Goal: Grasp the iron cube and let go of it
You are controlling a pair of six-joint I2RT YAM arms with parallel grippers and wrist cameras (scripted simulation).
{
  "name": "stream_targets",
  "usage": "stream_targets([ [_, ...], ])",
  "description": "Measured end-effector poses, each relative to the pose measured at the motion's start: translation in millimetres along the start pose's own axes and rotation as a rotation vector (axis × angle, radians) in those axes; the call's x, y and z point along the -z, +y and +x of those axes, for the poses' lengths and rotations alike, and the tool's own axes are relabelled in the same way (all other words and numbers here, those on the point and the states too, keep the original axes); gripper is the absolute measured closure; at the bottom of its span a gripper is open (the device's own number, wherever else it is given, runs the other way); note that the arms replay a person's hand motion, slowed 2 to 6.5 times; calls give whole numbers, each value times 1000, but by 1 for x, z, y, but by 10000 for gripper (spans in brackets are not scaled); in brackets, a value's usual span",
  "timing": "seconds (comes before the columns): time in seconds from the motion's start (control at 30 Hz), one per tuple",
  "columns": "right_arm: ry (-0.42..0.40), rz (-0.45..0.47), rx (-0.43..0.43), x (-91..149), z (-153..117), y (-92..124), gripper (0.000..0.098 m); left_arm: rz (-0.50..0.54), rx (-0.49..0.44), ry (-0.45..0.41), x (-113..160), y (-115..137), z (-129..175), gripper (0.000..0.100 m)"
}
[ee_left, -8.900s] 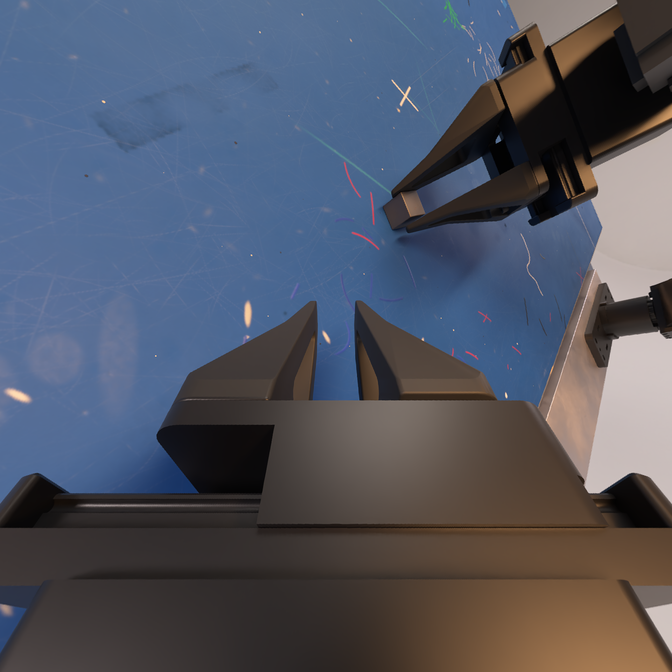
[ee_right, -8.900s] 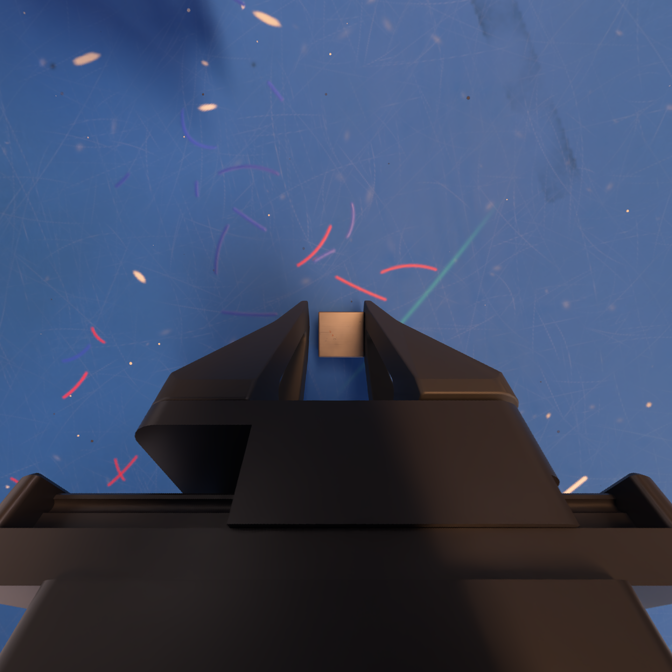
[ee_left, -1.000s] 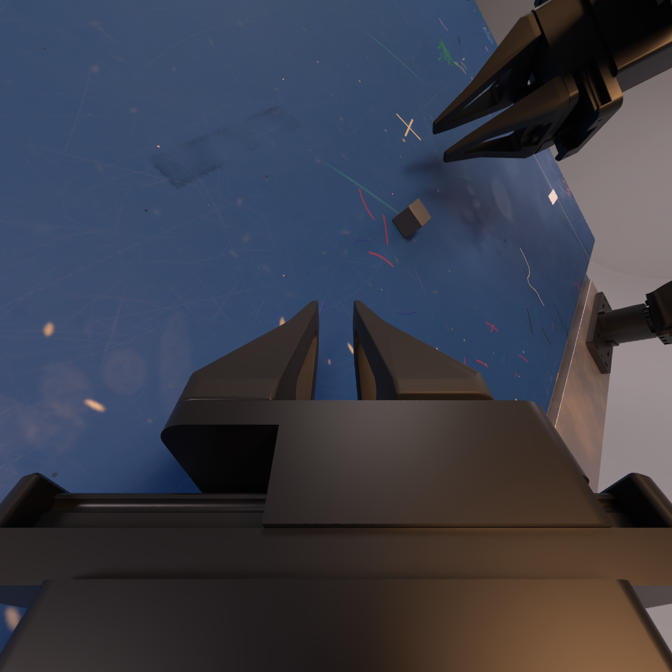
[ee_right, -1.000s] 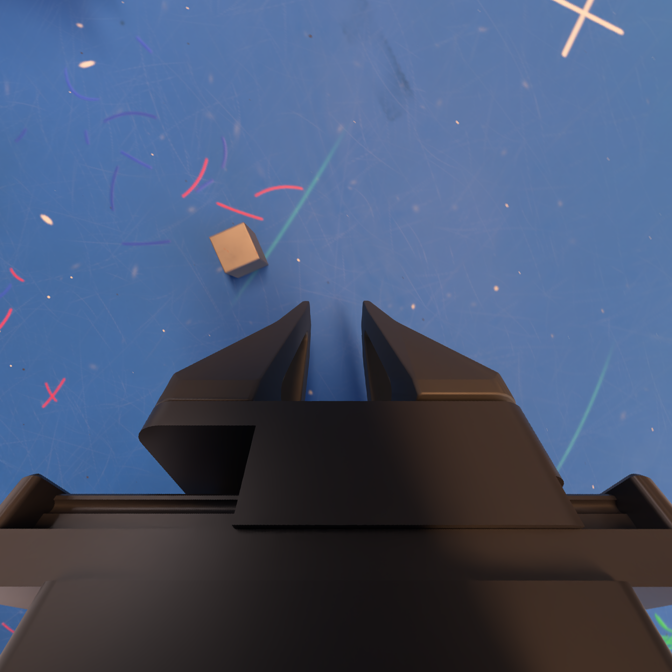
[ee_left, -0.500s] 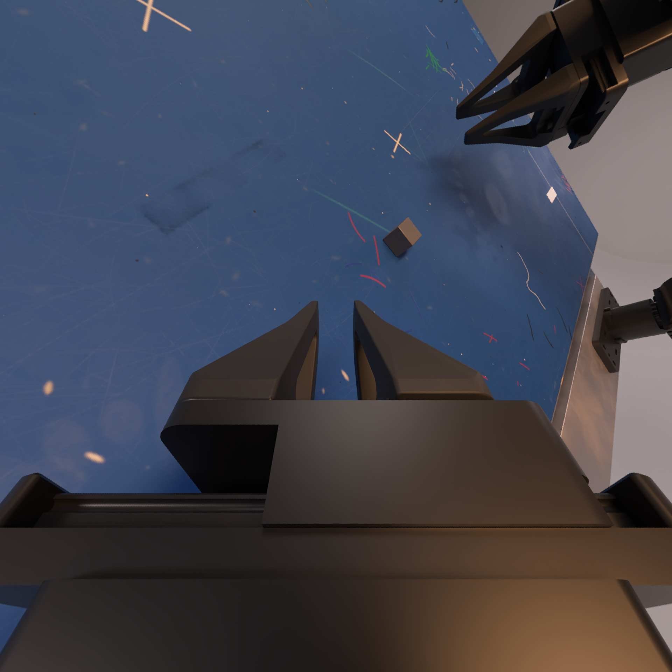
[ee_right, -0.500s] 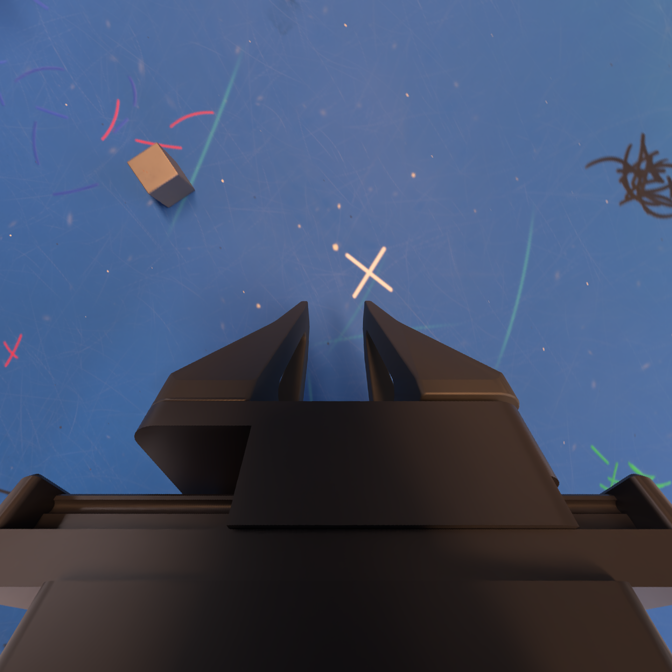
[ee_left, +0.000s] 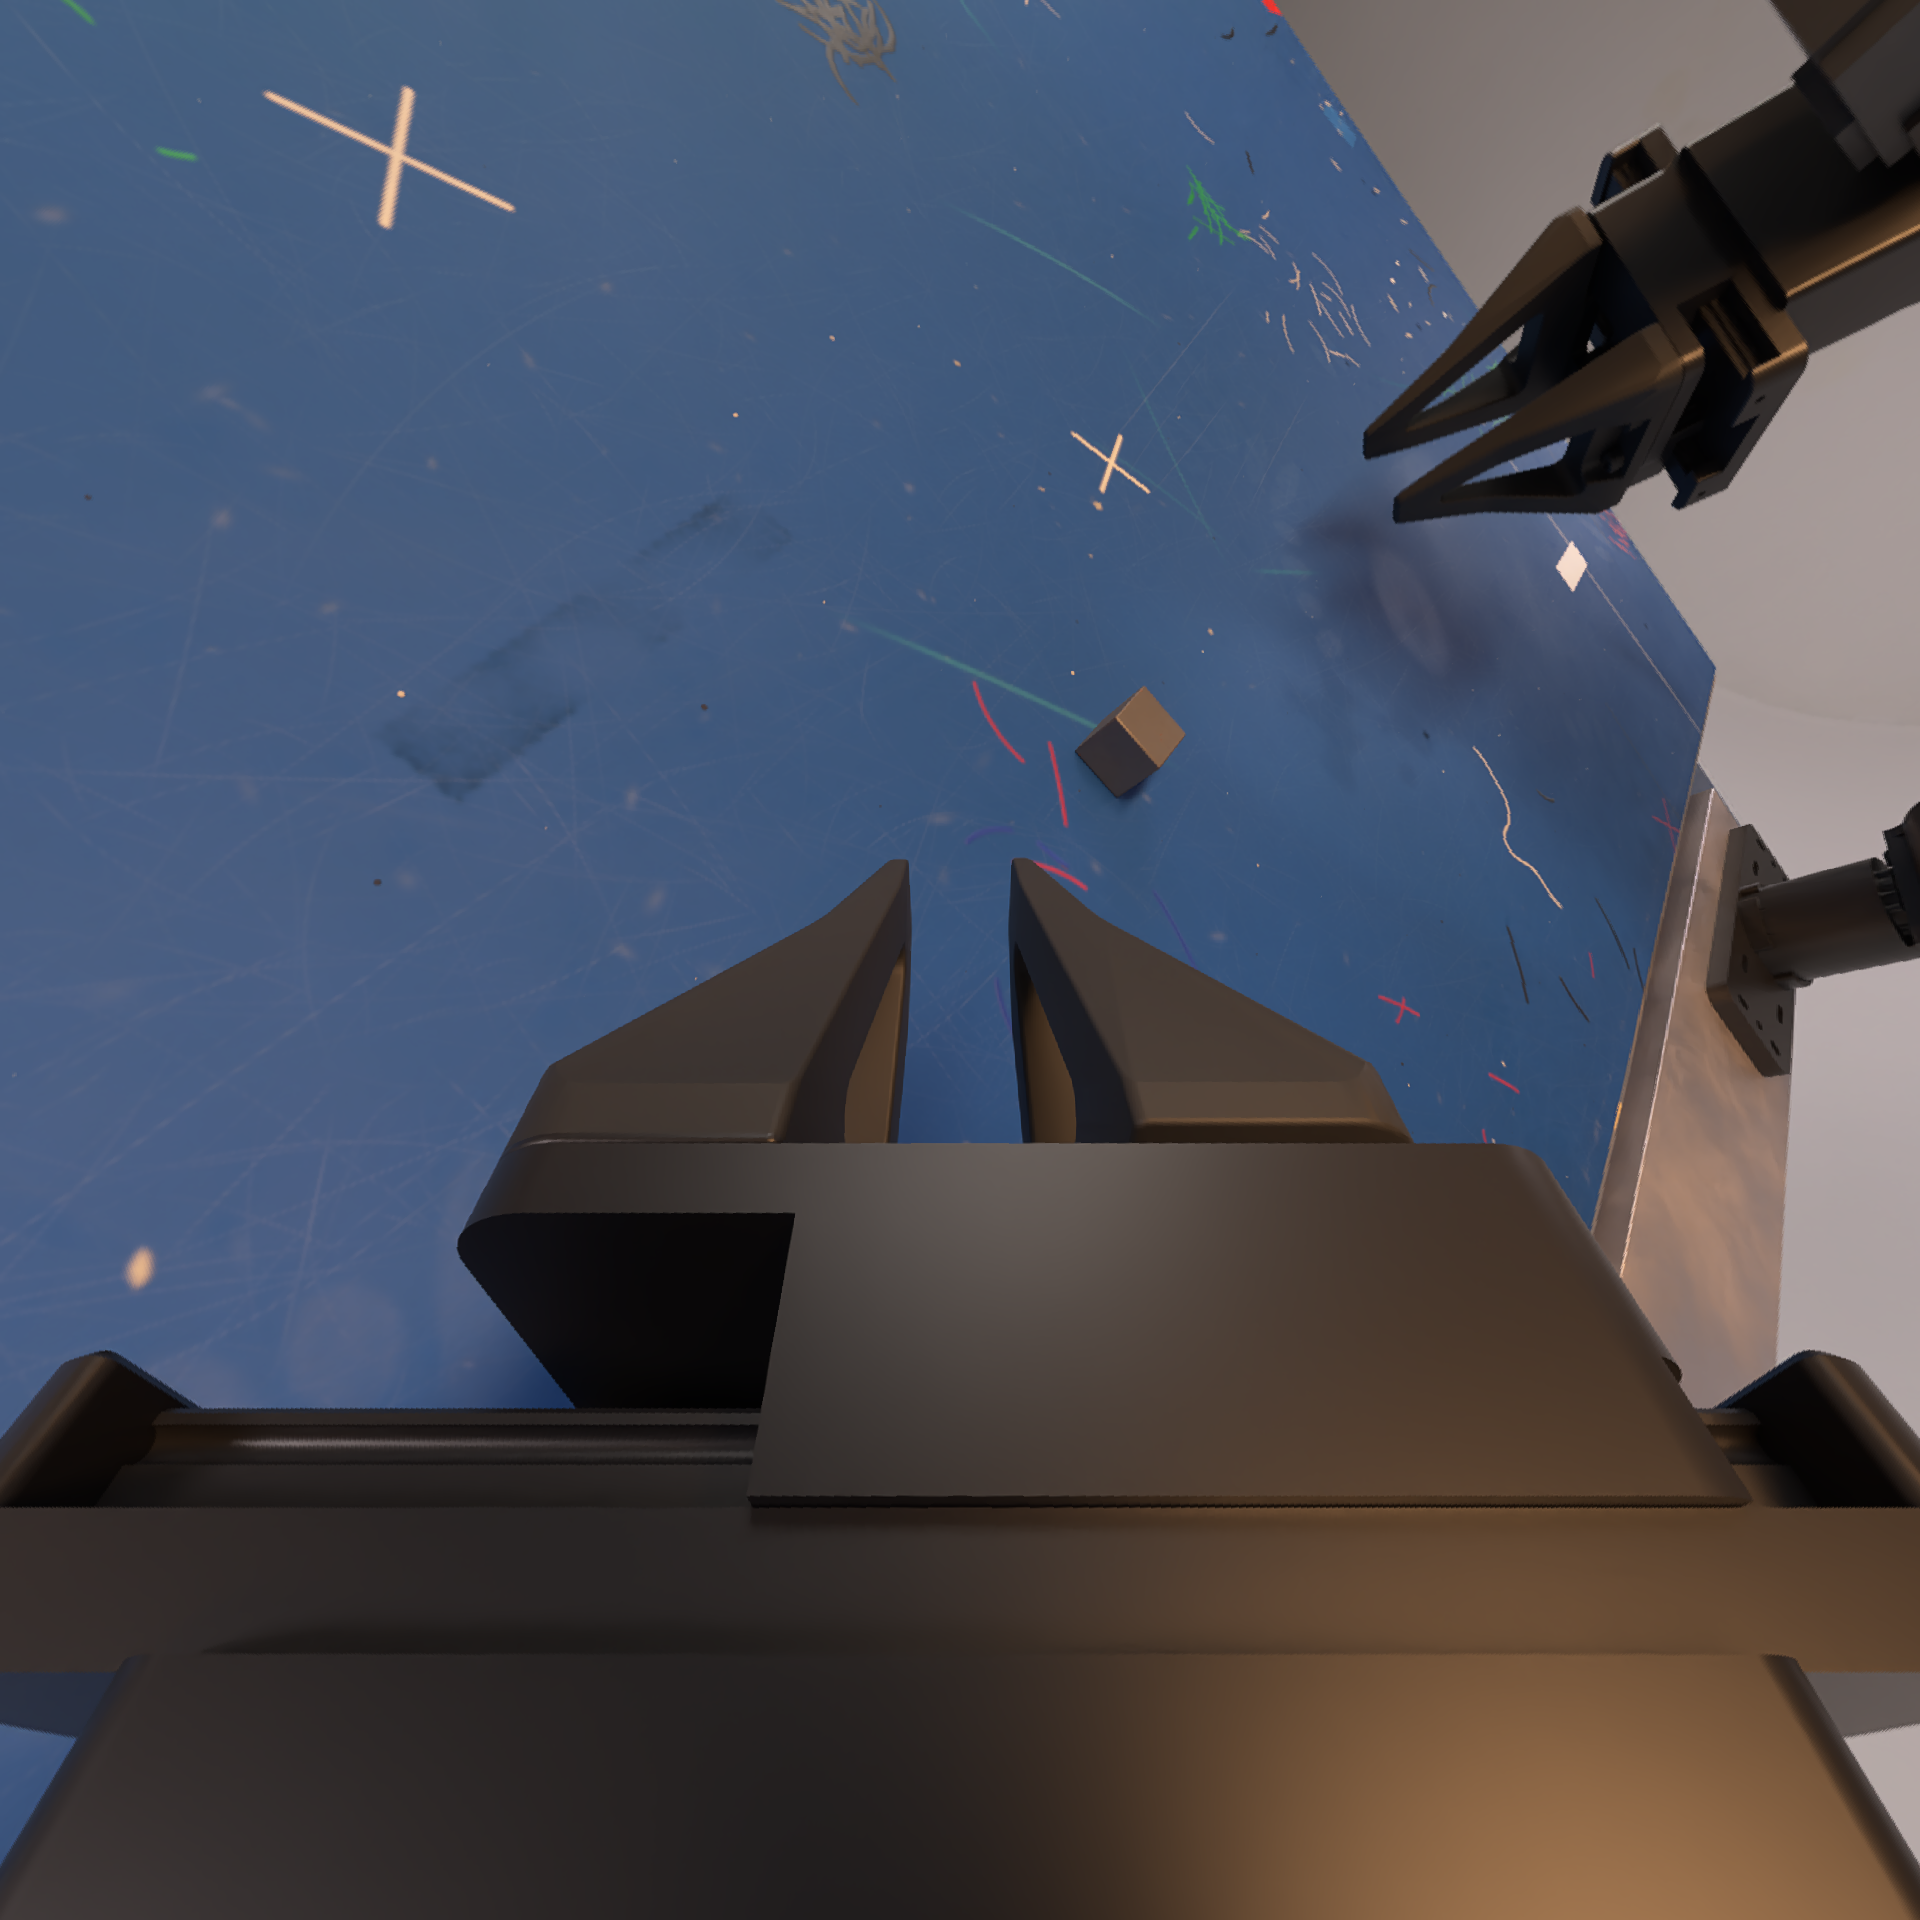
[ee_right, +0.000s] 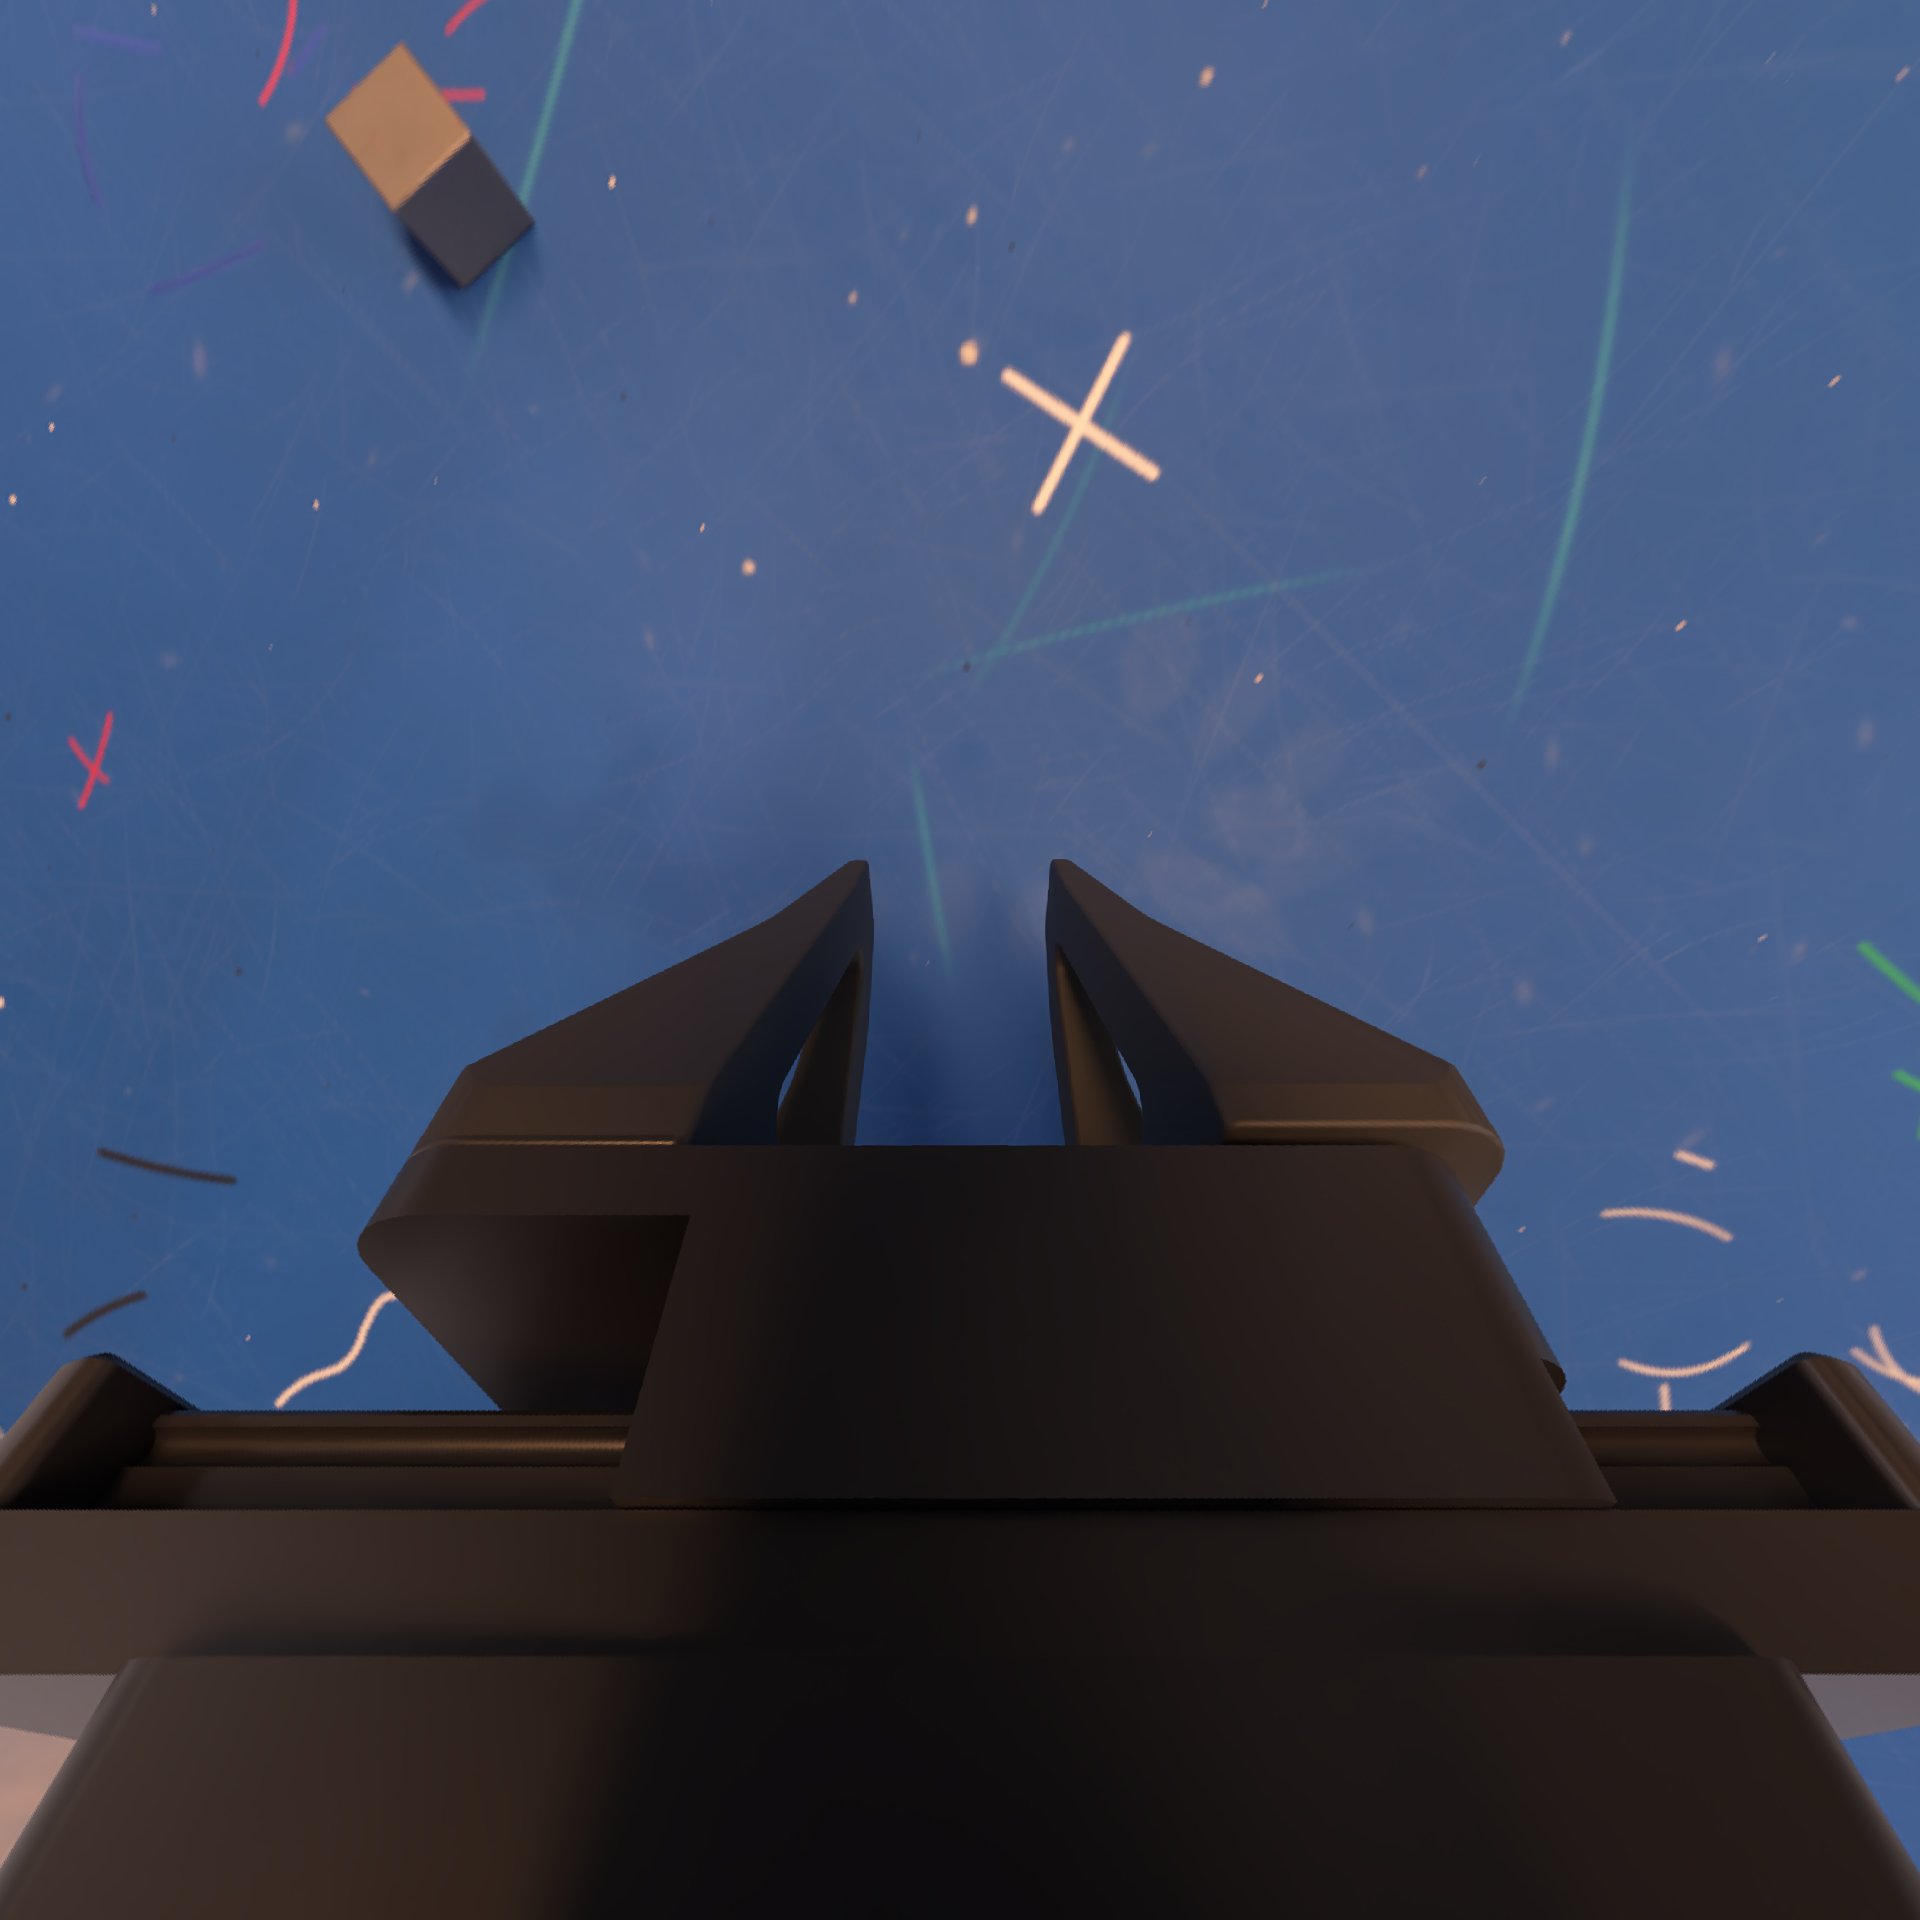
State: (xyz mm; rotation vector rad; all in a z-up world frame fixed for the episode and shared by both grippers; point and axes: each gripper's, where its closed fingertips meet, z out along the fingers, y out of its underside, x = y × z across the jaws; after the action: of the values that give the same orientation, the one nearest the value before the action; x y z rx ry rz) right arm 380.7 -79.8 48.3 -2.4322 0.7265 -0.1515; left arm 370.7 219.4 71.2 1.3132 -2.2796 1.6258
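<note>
Now the right gripper (ee_right: 958, 868), jaws spread and empty, is backing away from the iron cube (ee_right: 428, 161) lying free on the counter (ee_right: 1351, 623); the release looks done.

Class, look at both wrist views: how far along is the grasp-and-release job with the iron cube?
Done, by the look of it: the iron cube rests free on the blue table, touched by neither arm. In hand: nothing; the right end effector is open and empty, off to the cube's side, and the left end effector is also open and empty. Left: apparently nothing, though these views alone cannot confirm the earlier grasp.
</note>
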Motion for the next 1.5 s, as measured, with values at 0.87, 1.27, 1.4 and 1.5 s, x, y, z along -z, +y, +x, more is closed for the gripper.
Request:
stream_targets([
  [0.87,51,-75,-101,35,-17,78,700,6,-72,15,-17,-25,11,841],
  [1.27,89,-100,-115,39,-17,92,680,-6,-97,26,-27,-29,17,840],
  [1.4,95,-98,-122,38,-16,94,669,-11,-99,28,-30,-28,17,840],
  [1.5,98,-95,-125,37,-16,95,667,-14,-101,30,-32,-29,17,840],
])
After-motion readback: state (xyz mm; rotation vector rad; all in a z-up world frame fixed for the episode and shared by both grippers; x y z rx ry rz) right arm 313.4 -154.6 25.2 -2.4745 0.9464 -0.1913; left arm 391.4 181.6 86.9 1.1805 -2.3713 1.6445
